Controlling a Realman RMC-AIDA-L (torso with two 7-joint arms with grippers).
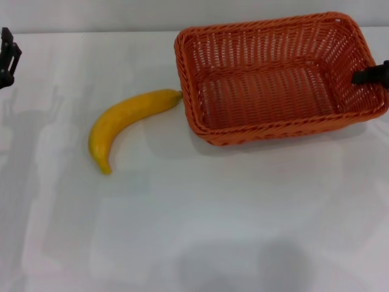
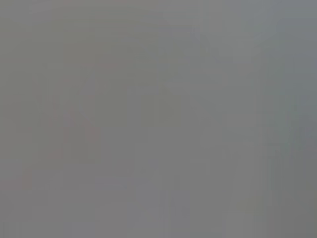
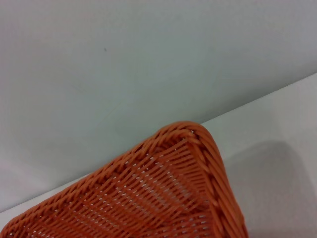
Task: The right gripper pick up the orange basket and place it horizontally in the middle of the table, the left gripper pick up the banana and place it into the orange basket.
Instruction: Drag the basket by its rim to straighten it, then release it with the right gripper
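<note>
One banana (image 1: pixel 126 123), one orange basket (image 1: pixel 276 76), two grippers.

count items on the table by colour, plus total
Orange: 1, the orange basket
Yellow: 1, the banana
Total: 2

The orange basket (image 1: pixel 276 76) sat on the white table (image 1: pixel 200 225), its long side running crosswise, open top up. The banana (image 1: pixel 124 121) lay flat just left of the basket, one end touching the middle of the basket's left side, the other curving away toward the front. The right gripper (image 1: pixel 372 74) reached the basket's right rim. The left gripper (image 1: pixel 8 55) stood far left of the basket.
</note>
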